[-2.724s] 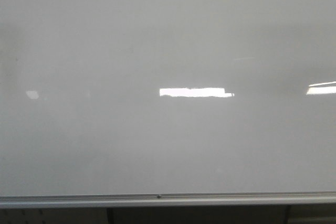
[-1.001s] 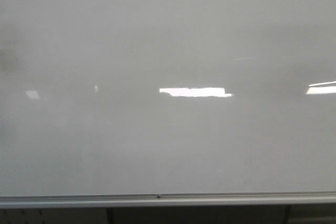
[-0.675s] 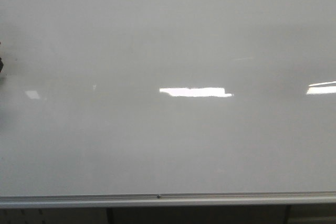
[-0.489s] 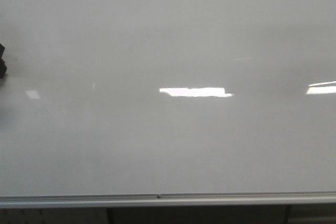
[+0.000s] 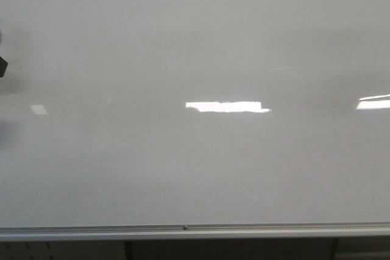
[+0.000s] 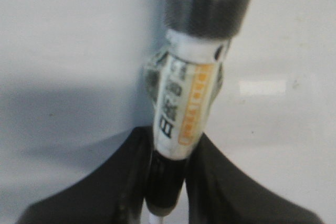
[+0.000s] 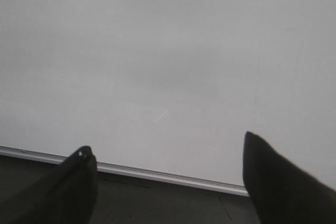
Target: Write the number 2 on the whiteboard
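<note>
The whiteboard (image 5: 201, 41) fills the front view as a glossy pale grey field, closed along its lower edge by a silver rail (image 5: 195, 232). No stroke of the number 2 is seen on it in any view; the digit is judged not yet begun. A bright rectangular reflection (image 5: 226, 106) lies near the middle of the whiteboard, above the rail.

A marker (image 6: 185, 103), with a white and orange label and a dark cap end, is clamped in the left claw (image 6: 168, 182), its body pinched between the two dark fingers (image 6: 131, 177). At the far left edge of the whiteboard, a small dark shape (image 5: 2, 66) is seen in the front view; it is probably part of that arm or the marker, though too little is shown to be certain. Whether the tip touches the whiteboard cannot be told.

The right claw (image 7: 167, 169) is held apart and empty, facing the lower part of the whiteboard just above the rail.

The step in hand is judged to be the approach to the writing spot. It is done well if the marker is carried inward from the left edge, kept square to the whiteboard, and pressed lightly, so that the hooked top, the slant and the flat base are drawn in one unbroken line without the marker slipping in the grip.
</note>
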{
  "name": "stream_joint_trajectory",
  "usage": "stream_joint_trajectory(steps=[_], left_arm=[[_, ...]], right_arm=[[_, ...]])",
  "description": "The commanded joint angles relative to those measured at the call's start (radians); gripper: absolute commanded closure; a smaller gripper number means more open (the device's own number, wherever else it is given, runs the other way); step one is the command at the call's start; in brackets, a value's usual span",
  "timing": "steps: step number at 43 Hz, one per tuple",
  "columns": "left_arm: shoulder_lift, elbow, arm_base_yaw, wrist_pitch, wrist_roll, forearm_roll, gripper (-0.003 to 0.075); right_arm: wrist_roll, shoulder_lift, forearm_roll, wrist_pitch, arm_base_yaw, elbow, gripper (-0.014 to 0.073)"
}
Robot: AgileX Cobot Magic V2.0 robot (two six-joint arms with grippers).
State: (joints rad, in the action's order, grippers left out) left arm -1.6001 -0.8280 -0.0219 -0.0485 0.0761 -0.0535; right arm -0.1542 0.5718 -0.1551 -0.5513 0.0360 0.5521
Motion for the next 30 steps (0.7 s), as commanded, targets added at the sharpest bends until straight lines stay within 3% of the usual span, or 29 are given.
stream_joint_trajectory(steps=[1,7,18,30], left_arm=[[0.026,-0.032,-0.002,0.08,-0.002,-0.009,0.0642],[0.058,-0.047,-0.002,-0.049,-0.002,-0.009,0.0684],[0.185,-0.192,-0.059,-0.515,0.016,-0.009,0.0712],[0.296,-0.349,-0.219,-0.891,0.245,-0.009,0.0712]], right_arm=[[-0.009,0.009,0.001,0.068,-0.005,0.027,0.0001],[-0.009,0.009,0.001,0.067,-0.005,0.036,0.0001],[-0.009,0.023,-0.05,-0.035,-0.005,0.122,0.0001],[-0.083,0.146,-0.055,-0.254,-0.005,0.248,0.0003]])
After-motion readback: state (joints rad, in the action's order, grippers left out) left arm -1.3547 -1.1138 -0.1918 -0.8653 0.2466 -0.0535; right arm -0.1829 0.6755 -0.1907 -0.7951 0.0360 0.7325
